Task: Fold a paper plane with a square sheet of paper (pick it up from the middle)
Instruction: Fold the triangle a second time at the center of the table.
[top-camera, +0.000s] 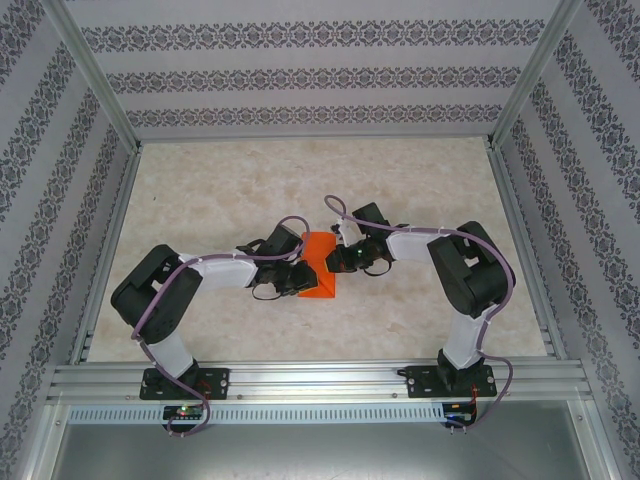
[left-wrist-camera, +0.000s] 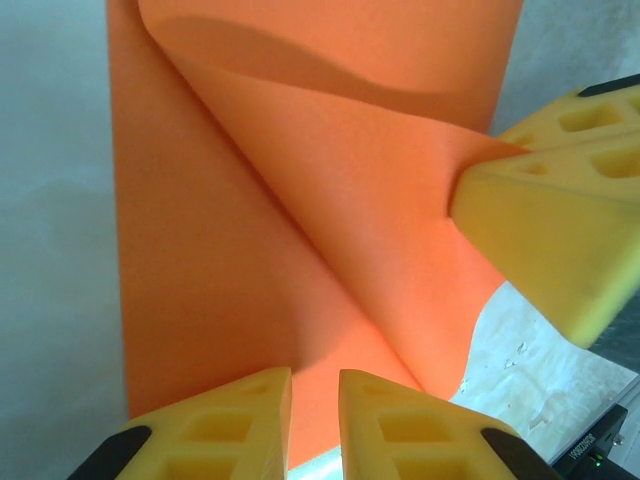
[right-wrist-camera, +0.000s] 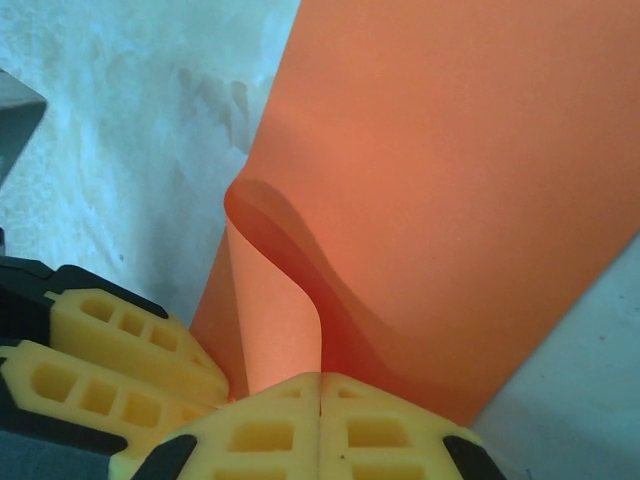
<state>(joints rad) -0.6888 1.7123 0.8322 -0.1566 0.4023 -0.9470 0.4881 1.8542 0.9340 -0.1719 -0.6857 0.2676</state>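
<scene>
A robotics lab test cell: a marble-patterned tabletop (top-camera: 250, 180) with aluminium frame posts (top-camera: 95, 75) rising at its far corners, wallpaper-patterned panels (top-camera: 310, 75) walling its far and side edges, and two robot arms (top-camera: 165, 290) bolted to a slotted aluminium rail (top-camera: 320, 378) along its near edge.

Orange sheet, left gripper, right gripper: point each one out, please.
square sheet of paper (top-camera: 321, 264): top external view, middle of the orange area.
left gripper (left-wrist-camera: 314, 392): left wrist view, gap between its jaws.
right gripper (right-wrist-camera: 320, 388): right wrist view, seam where its jaws meet.
</scene>
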